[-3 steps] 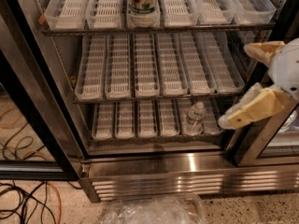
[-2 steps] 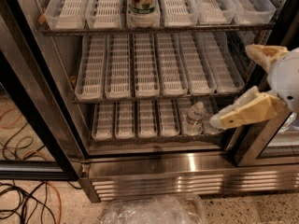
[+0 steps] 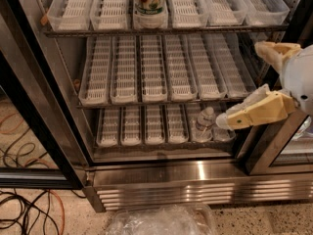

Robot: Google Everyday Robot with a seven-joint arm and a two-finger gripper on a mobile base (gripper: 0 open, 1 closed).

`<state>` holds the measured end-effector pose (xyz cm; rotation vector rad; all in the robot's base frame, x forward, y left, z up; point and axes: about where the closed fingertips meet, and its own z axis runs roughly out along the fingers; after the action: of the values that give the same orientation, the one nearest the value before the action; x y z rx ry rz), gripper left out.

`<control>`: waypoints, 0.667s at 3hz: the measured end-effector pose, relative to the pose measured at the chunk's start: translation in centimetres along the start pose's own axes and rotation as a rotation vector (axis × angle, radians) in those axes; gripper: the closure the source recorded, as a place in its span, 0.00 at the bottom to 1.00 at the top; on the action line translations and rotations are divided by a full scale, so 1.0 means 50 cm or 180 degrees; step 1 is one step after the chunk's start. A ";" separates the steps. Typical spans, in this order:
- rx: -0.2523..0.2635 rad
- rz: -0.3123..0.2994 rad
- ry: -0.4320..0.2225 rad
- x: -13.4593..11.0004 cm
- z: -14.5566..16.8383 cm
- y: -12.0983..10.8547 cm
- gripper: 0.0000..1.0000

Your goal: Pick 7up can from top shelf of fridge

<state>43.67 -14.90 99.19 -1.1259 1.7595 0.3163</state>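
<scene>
The 7up can (image 3: 149, 4) stands in a lane tray on the top shelf (image 3: 166, 31) of the fridge (image 3: 195, 173), left of centre; its top is cut off by the picture's edge. My gripper (image 3: 240, 84) is at the right, in front of the middle and bottom shelves, well below and to the right of the can. It is open and empty, with one beige finger (image 3: 274, 50) high and the other finger (image 3: 254, 112) low, its tip close to a small water bottle (image 3: 203, 122) on the bottom shelf.
The black door frame (image 3: 34, 97) runs down the left side, and another door frame (image 3: 274, 146) stands at the right. Cables (image 3: 24, 214) lie on the floor at the left. A clear plastic bag (image 3: 161, 220) lies in front of the steel base.
My gripper has shifted a little to the left, and its lower finger now reaches closer to the water bottle. The can has not moved.
</scene>
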 end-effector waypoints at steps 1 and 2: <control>0.0058 0.0099 -0.0136 -0.008 0.008 0.003 0.00; 0.0238 0.0282 -0.0373 -0.019 0.017 0.007 0.00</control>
<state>43.97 -13.63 99.45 -0.9593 1.7063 0.3601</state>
